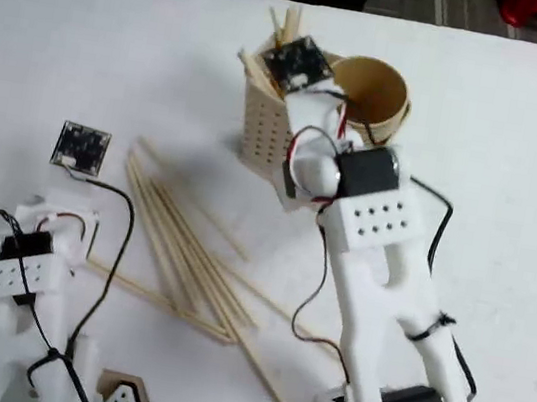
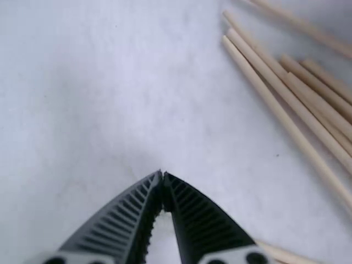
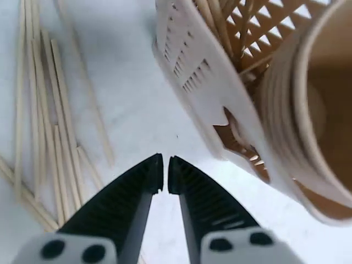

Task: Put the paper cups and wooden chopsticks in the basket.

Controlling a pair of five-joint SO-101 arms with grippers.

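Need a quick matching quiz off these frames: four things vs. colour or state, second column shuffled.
Things:
1 basket
2 paper cup
3 loose chopsticks
4 left gripper

Colour or state:
A lying flat on the table
B black, shut, above a bare part of the table
C beige, with a perforated wall
D brown, mouth facing up

Pairs: 1-C, 2-D, 3-A, 4-B

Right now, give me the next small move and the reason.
Probably open the left gripper and shift it over the loose chopsticks. It is shut on nothing above bare table, and the chopsticks lie right beside it, not yet in the basket, where others already stand.
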